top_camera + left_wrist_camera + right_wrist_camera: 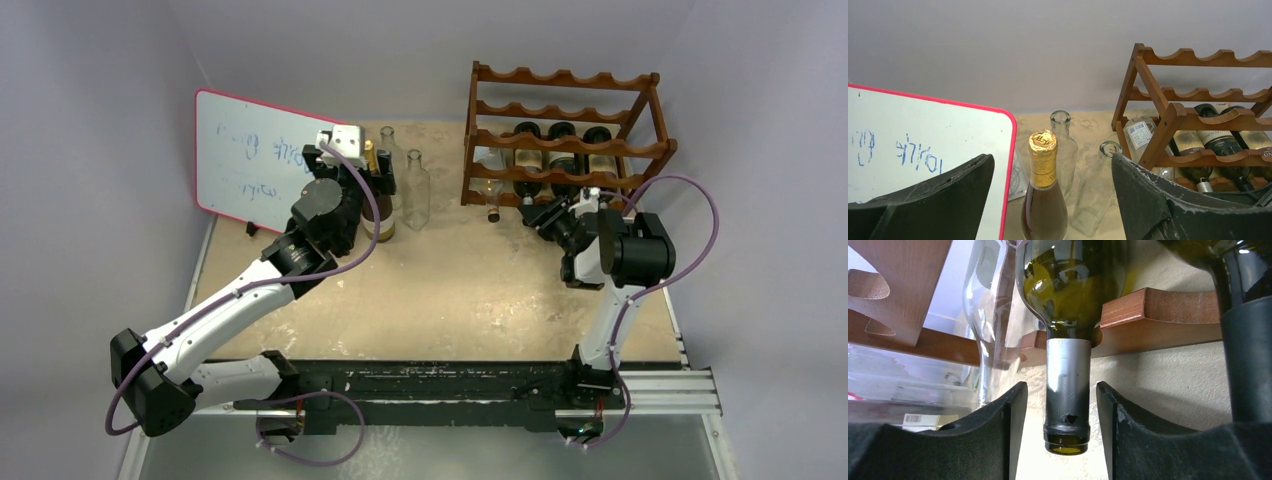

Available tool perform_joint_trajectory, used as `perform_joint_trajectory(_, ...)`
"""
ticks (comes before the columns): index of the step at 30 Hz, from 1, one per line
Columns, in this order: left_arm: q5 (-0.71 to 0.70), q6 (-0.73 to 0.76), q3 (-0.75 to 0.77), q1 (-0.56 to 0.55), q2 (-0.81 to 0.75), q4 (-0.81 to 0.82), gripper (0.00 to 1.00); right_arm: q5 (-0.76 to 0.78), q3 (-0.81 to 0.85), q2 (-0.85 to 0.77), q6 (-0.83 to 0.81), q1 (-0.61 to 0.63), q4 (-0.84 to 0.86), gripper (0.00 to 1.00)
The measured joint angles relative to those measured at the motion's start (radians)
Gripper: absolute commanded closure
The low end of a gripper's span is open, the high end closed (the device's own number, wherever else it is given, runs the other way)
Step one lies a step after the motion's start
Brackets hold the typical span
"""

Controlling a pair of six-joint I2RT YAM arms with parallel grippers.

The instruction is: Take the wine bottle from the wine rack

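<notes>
The reddish-brown wine rack stands at the back right, with several dark bottles lying in its lower tiers. It also shows in the left wrist view. My right gripper is at the rack's front, low down. In the right wrist view it is open, and the silver-black neck of a green wine bottle sits between its fingers with a gap on each side. My left gripper is open short of the gold-foiled bottle standing by the whiteboard, not touching it.
A red-edged whiteboard leans at the back left. Two clear empty glass bottles stand between the whiteboard and the rack. A clear bottle lies in the rack left of the green one, and a dark bottle lies at its right.
</notes>
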Motion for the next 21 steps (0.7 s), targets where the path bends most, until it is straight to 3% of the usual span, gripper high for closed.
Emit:
perform_joint_trajectory(7,-0.007,0.0,0.0,0.0,-0.001,0.0,0.14,-0.002,0.005,0.032,0.029,0.0,0.052,0.49)
perform_joint_trajectory(17,-0.035,0.0,-0.015,0.0,-0.004,0.009,0.14,-0.002,0.01,0.047,0.066,-0.001,0.061,0.78)
perform_joint_trajectory(21,-0.037,0.0,-0.015,0.0,-0.004,0.012,0.14,-0.004,0.007,0.046,0.068,-0.002,0.064,0.84)
